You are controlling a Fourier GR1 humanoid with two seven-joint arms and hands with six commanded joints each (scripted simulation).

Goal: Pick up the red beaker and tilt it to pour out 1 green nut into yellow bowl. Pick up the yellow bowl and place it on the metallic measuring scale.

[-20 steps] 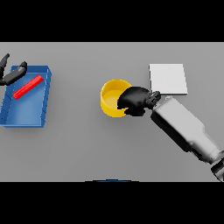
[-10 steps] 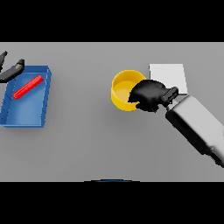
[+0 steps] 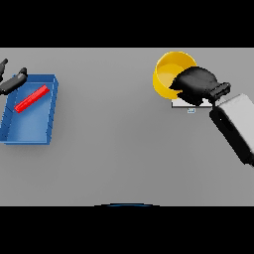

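My right hand (image 3: 196, 85) is shut on the rim of the yellow bowl (image 3: 168, 74), which hangs above the table at the far right. The hand and bowl cover most of the metallic scale (image 3: 180, 104); only a pale strip of it shows below the hand. I cannot see inside the bowl well enough to tell whether a nut lies in it. The red beaker (image 3: 31, 98) lies on its side in the blue tray (image 3: 30, 131) at the left. My left hand (image 3: 12, 81) shows at the left edge, just beyond the tray's far corner, fingers relaxed.
The blue tray holds only the red beaker and takes up the left side of the grey table. Bare grey tabletop stretches between the tray and the scale.
My right hand has carried the yellow bowl up and to the right, from the table's middle to over the scale. The left hand and the beaker stayed put.
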